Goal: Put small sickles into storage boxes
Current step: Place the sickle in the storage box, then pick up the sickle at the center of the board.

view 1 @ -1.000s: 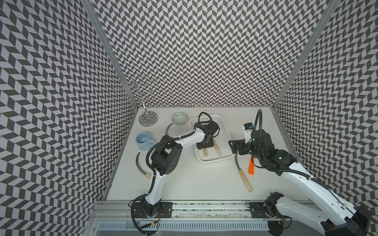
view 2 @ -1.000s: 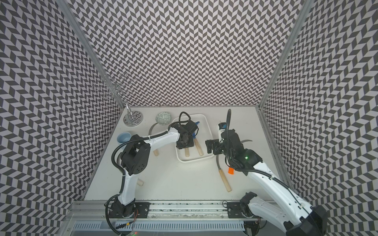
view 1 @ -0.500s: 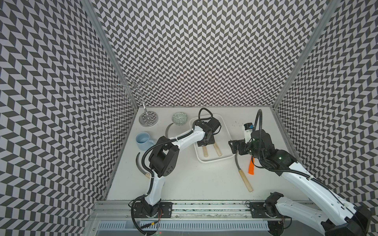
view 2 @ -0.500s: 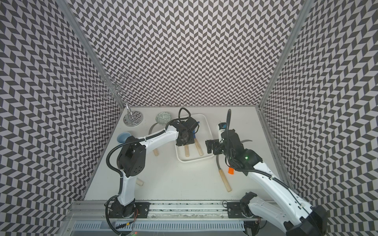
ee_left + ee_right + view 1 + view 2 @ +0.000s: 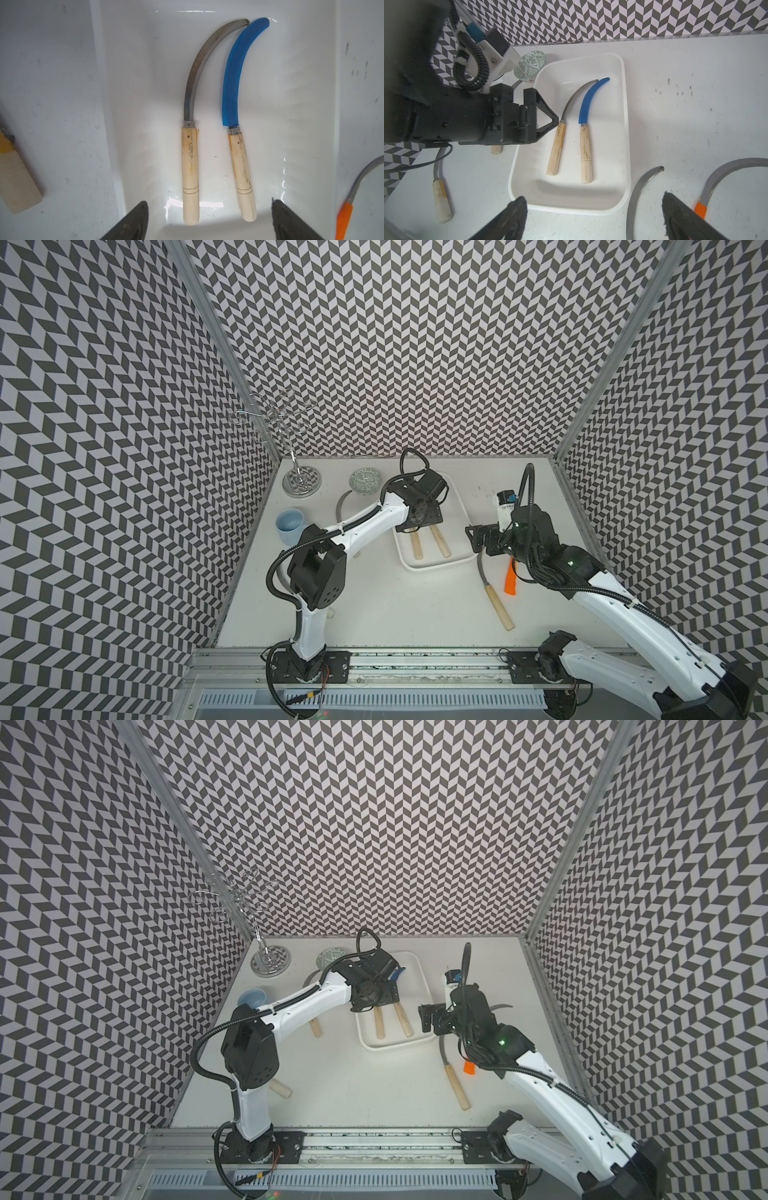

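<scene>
The left pincer (image 5: 208, 204) hangs over the white tray (image 5: 626, 124) with its jaws wide apart and nothing in them. Below it, a grey-bladed sickle (image 5: 191, 166) and a blue-bladed sickle (image 5: 230, 83) lie side by side on the tray floor. The right pincer (image 5: 593, 197), also spread and empty, hovers just beside the tray's right rim, over the counter (image 5: 395, 614), where a wooden-handled sickle (image 5: 496, 605) and an orange-handled sickle (image 5: 510, 580) lie outside the tray.

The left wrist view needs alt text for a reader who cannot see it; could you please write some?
A grey-bladed sickle and a blue-bladed sickle lie side by side in a white tray, pale wooden handles toward the open, empty left gripper.
</scene>
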Available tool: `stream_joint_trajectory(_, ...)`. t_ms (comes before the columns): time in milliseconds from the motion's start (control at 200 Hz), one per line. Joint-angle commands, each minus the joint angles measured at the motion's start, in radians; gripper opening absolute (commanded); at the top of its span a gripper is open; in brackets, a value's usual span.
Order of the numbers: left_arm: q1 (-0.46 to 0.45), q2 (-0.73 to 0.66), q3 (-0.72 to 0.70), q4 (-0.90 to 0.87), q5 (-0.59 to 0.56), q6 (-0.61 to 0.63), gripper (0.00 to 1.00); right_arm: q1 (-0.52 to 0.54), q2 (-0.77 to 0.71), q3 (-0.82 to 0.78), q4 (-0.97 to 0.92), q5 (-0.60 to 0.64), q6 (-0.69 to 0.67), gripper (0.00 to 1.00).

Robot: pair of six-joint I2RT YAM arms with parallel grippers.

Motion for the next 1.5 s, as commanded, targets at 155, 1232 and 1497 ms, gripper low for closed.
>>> stream_joint_trajectory(155,-0.009,-0.119,-0.041,-0.019,-0.047,0.002,1.0,-0.006,-0.01,-0.013,0.041,0.028,-0.002,1.0)
stream_joint_trajectory(1232,0.113,-0.519,-0.342,0.069,-0.235,0.126,0.99,-0.007,-0.016,-0.023,0.056,0.001,-0.002,1.0)
stream_joint_trajectory(1497,0.338,-0.604,-0.463,0.1,-0.099,0.167,1.0,-0.007,-0.028,-0.022,0.058,-0.029,-0.007,1.0)
